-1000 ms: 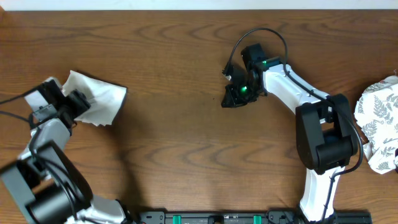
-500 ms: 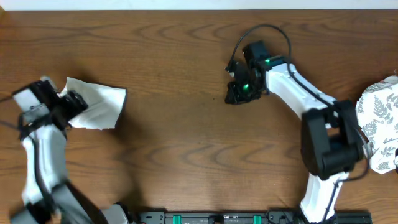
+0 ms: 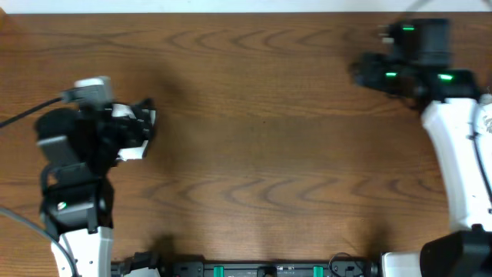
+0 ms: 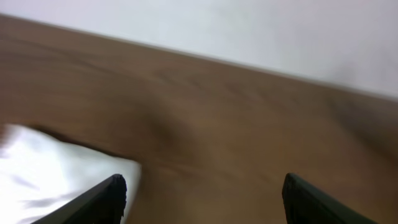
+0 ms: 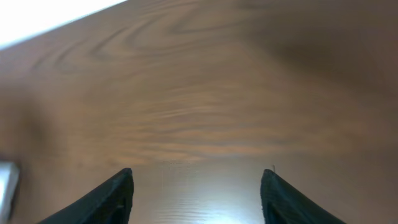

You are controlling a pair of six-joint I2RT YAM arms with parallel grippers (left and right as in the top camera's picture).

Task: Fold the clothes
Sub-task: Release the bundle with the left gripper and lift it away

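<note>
The wooden table [image 3: 261,138], brown with flowing grain, presents open surface from its centre to the straight far edge at 12 o'clock, so wide room is available between the arms. The white T-shirt [image 4: 50,171], soft and crumpled, is located at 9 o'clock, largely hidden under the left arm. The left gripper [image 4: 205,196] is spread wide over wood, with the cloth just beside one finger. The right gripper [image 5: 196,186], at 2 o'clock, is likewise spread, with nothing held.
</note>
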